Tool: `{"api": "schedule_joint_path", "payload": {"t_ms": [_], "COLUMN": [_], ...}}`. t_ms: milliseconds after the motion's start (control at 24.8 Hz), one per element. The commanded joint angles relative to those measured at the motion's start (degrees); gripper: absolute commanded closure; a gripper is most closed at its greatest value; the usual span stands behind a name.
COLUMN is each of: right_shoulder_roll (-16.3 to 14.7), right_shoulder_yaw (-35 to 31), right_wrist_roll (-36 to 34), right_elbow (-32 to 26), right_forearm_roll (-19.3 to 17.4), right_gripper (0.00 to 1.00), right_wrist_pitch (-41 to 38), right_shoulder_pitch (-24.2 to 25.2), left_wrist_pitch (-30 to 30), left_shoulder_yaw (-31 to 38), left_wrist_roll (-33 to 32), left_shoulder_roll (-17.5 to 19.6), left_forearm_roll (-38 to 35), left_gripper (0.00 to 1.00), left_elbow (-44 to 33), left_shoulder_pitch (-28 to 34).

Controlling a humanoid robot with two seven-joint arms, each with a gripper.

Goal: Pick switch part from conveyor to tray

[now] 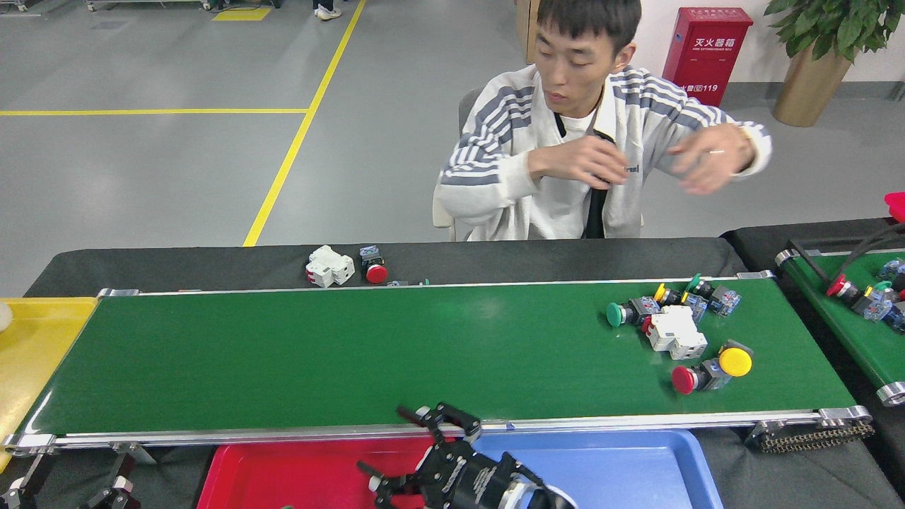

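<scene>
Several switch parts lie on the right end of the conveyor: a green-capped one, a white block, a red-capped one and a yellow-capped one. My right gripper hangs at the bottom edge of the head view, over the red tray near its border with the blue tray. Its fingers are spread open and I see nothing between them. The left gripper's fingertips show at the bottom left corner.
A seated person behind the belt holds both hands up at chest height. A white block and a red-capped switch rest on the black cloth behind the belt. A yellow tray sits at the left, and a second belt with parts at the right.
</scene>
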Motion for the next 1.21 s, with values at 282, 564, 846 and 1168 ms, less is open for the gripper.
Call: {"api": "schedule_joint_path", "payload": {"t_ms": [282,564,846,1168], "right_shoulder_roll": [0.4,-0.4,0.0,0.9], "right_shoulder_yaw": [-16.4,-15.9,-13.8,-12.2], "right_wrist_roll": [-10.0,-3.8,-0.5,0.3], "right_elbow": [-2.1,-0.6,3.6,9.7], "right_forearm_roll": [-2.2,-1.4,3.5,3.7], "right_gripper": [0.02,0.02,0.02,0.02], "right_wrist_pitch": [10.4,12.2,12.2,12.9], "right_shoulder_pitch": [12.2,6.2,0.9,-4.5], "left_wrist_pitch": [0.0,0.0,0.0,0.0], "left_shoulder_yaw": [0.4,0.4,0.3,0.2], "left_wrist_roll": [0.2,0.2,0.2,0.2], "left_shoulder_roll": [0.8,0.9,1.2,1.2], "left_forearm_roll": [0.0,0.0,0.0,0.0], "left_gripper": [0.00,0.00,0.00,0.00], "left_elbow": [-0.7,-0.6,-0.5,-0.4], "left_shoulder_pitch": [0.1,0.1,0.1,-0.1]}}
